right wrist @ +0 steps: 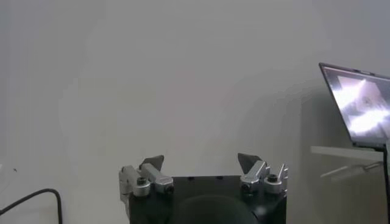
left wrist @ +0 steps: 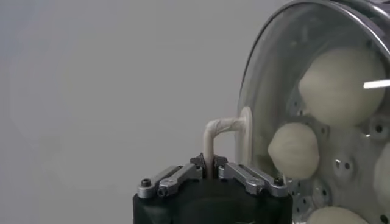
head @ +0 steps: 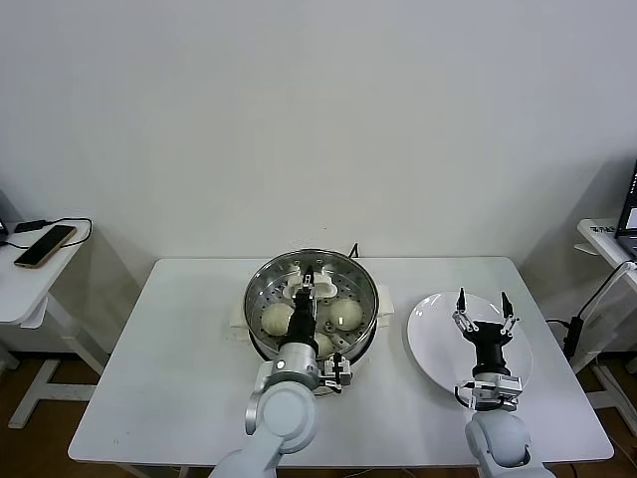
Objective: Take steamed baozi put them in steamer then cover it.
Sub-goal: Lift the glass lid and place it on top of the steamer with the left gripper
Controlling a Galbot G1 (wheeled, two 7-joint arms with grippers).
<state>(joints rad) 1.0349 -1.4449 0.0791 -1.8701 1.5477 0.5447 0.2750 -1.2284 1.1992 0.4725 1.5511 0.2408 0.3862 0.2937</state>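
Stainless steel shines on the large round steamer pot (head: 312, 304) at the centre of the head view, standing on its white base on the white rectangular table (head: 179, 388). Inside it, on the perforated tray, lie the small round cream-white baozi buns (head: 277, 319); three show clearly in the head view, and the arm hides part of the pot. The round clear glass lid (left wrist: 256, 131) sits over the pot, and the buns show through the glass in the left wrist view. To the right of the pot in the frame, close but apart, lies the flat round white plate (head: 433, 334), with nothing on it.

The pot stands well away from the table's front edge and from its left edge, with bare white surface on both sides.

The left gripper (head: 309, 291) reaches over the pot from the bottom of the frame, and its fingers are clamped on the lid's white loop handle (left wrist: 218, 135). The right gripper (head: 484, 309) hovers above the plate, fingers (head: 461, 304) spread apart and holding nothing.
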